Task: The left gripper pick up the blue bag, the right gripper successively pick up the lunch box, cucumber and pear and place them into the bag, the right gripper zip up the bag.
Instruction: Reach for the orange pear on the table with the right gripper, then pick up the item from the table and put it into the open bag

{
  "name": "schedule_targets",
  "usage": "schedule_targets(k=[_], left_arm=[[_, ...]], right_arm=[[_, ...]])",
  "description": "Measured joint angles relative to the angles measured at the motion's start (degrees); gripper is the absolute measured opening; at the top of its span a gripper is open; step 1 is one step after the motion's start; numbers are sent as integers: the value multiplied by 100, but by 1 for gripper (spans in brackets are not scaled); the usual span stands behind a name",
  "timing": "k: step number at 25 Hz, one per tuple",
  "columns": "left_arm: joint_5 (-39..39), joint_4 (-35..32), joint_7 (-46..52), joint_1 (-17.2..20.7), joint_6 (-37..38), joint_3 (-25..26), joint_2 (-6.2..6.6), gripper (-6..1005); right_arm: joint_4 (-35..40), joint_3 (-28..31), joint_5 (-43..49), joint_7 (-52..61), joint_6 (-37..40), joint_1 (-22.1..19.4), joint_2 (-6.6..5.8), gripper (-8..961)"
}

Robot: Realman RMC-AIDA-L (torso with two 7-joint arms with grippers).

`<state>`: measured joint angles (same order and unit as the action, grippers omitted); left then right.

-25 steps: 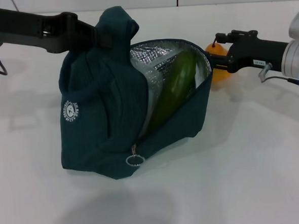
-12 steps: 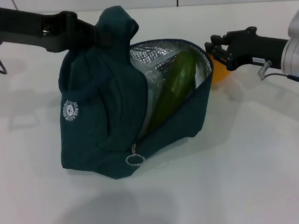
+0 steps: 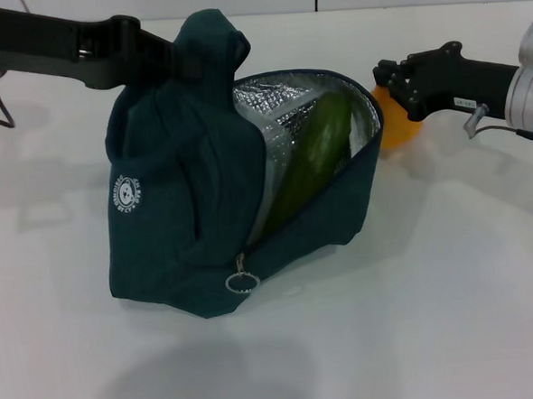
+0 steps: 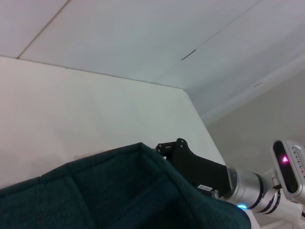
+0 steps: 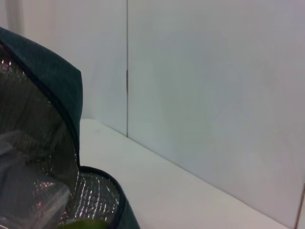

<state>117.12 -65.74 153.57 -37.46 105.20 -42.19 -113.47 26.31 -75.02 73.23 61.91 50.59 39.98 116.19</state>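
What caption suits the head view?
Left gripper holds dark teal fabric bag open, green cucumber inside; right gripper brings orange-yellow pear.

Dark teal fabric of the blue bag (image 4: pixel 119 191) fills the near part of the left wrist view, its folded edge rising to a peak. Just past that edge sits the right gripper (image 4: pixel 164 149), black with small screws, on a silver wrist (image 4: pixel 245 186). White table (image 4: pixel 86 114) spreads beyond, meeting a pale wall (image 4: pixel 143 33).
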Motion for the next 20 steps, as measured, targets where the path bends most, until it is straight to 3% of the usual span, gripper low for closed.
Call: schedule_targets(k=[16,20], left_arm=[[-191,108,30,-76,-15,0,5,41],[-315,278,36,-209,-18,0,-63,41]], right_arm=[[651,39,-303,-4,54,-503,-44,37],[724,42,-307,-4,57,-581,-49,36]])
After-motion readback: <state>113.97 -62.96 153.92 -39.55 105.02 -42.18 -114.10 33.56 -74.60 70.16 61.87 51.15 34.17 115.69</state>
